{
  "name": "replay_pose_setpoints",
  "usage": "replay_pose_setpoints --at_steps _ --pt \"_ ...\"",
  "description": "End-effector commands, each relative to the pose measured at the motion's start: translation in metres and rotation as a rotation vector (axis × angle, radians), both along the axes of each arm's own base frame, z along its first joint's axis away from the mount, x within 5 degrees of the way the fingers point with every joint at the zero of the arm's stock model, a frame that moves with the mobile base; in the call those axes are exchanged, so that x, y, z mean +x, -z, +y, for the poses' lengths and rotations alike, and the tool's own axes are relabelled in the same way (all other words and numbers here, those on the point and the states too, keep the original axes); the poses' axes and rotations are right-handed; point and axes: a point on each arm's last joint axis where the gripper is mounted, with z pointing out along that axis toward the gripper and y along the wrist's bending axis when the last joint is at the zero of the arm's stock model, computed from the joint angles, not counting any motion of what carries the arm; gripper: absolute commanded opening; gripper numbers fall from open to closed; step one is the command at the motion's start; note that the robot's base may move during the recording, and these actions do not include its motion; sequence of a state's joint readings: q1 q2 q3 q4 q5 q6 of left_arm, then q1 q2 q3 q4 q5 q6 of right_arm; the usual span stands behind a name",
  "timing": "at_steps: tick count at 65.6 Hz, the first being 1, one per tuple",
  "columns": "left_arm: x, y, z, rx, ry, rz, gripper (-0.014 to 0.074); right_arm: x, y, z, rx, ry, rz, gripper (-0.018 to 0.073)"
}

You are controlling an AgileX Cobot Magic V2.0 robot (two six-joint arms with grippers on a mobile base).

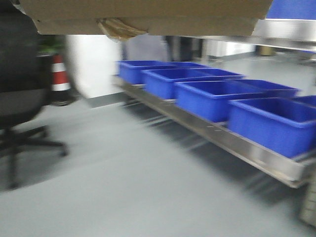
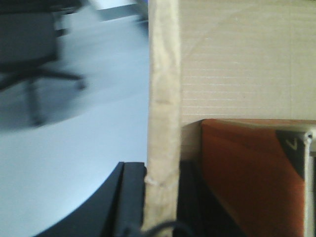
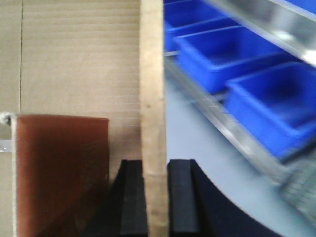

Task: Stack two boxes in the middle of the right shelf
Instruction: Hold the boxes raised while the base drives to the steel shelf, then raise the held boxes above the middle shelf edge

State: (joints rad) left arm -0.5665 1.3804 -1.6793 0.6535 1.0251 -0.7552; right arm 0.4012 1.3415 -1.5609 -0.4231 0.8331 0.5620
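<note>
A large brown cardboard box (image 1: 148, 15) hangs at the top of the front view, with crumpled yellowish tape under its bottom edge. My left gripper (image 2: 162, 170) is shut on the box's left wall (image 2: 164, 98), one black finger (image 2: 132, 197) outside it. My right gripper (image 3: 155, 165) is shut on the right wall (image 3: 152, 74), a black pad on each side. A reddish-brown flat thing (image 2: 247, 177) lies inside the box. The steel shelf's shiny lip (image 1: 281, 37) shows at the upper right, just beyond the box.
Several blue plastic bins (image 1: 266, 118) stand in a row on the rack's lower steel level (image 1: 237, 143), running along the right. A black office chair (image 1: 19, 98) is at the left, with a red-and-white cone (image 1: 60, 74) behind it. Grey floor lies between.
</note>
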Motion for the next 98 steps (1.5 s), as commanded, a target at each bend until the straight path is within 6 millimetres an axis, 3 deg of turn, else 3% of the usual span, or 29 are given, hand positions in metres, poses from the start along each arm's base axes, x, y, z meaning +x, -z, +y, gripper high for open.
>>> replay_pose_setpoints --at_steps 1,98 --pt "-0.0051 -0.0111 0.009 0.024 -0.03 -0.058 -0.0111 -0.0035 -0.011 -0.008 -0.043 0.027 -0.061 -0.0154" --pt "-0.0051 -0.0112 0.0089 0.024 -0.029 -0.059 -0.0111 -0.0035 -0.0111 -0.0079 -0.043 0.026 -0.063 -0.0154"
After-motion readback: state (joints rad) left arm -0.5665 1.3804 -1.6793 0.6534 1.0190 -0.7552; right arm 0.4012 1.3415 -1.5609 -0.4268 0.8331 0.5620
